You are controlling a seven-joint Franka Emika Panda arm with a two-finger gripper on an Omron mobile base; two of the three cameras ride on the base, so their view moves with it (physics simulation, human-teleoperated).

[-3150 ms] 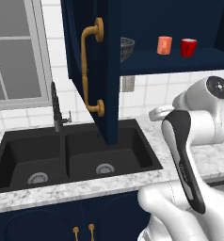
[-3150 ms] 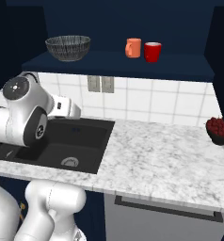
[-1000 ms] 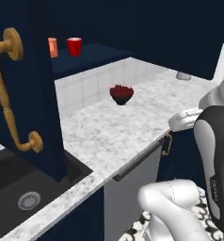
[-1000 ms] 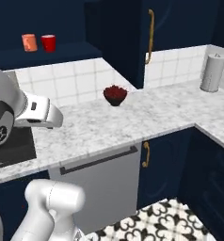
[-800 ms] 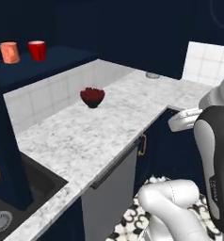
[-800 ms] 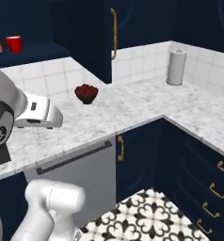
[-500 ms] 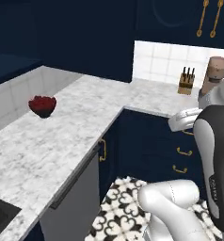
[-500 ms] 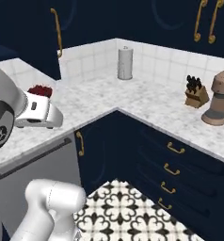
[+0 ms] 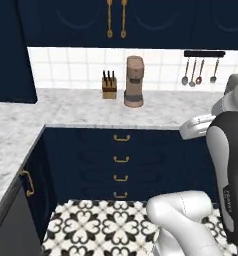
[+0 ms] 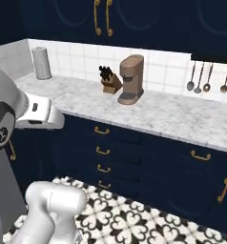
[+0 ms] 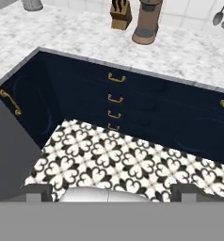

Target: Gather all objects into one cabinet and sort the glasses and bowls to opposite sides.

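We are holding the gripper (image 11: 113, 190) with jaws spread wide and empty above the patterned floor (image 11: 109, 155). At twelve o'clock we are facing drawers (image 11: 115, 99), then a counter (image 11: 85, 42) carrying a knife block (image 9: 109, 86) and a coffee machine (image 9: 134, 81). Which way the cups and bowls lie from the jaws we cannot tell. The right base view is adding a paper-towel roll (image 10: 41, 63) at ten o'clock.

On the worktop (image 9: 81, 107): one knife block (image 9: 109, 87), one coffee machine (image 9: 134, 81) and one paper-towel roll (image 10: 41, 63). Four utensils (image 10: 207, 77) hang on the wall. Below, one stack of four drawer pulls (image 9: 121, 166); above, two long brass handles (image 9: 116, 19).
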